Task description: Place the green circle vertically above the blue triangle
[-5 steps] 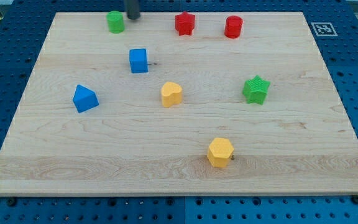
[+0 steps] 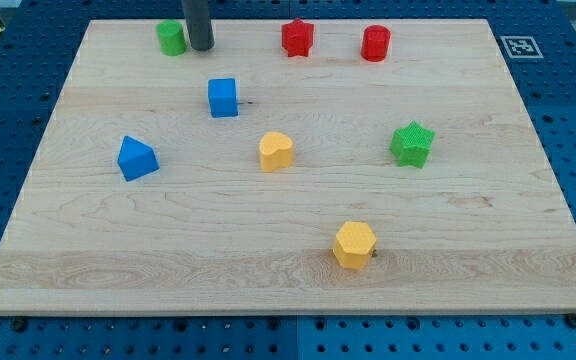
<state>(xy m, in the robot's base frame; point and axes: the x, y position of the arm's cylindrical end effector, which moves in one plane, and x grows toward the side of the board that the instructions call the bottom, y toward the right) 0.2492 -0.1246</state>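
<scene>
The green circle (image 2: 171,38) stands near the board's top edge, left of centre. My tip (image 2: 201,46) is right beside it, on its right side, touching or nearly touching. The blue triangle (image 2: 136,158) lies lower down at the view's left, well below the green circle and slightly further left.
A blue cube (image 2: 223,97) sits below my tip. A red star (image 2: 297,37) and a red cylinder (image 2: 375,44) stand along the top. A yellow heart (image 2: 276,150), a green star (image 2: 412,144) and a yellow hexagon (image 2: 354,245) lie further down the wooden board (image 2: 528,200).
My tip has moved toward the camera and a little left, and now shows lower on the board. The green circle has slid a little to the left.
</scene>
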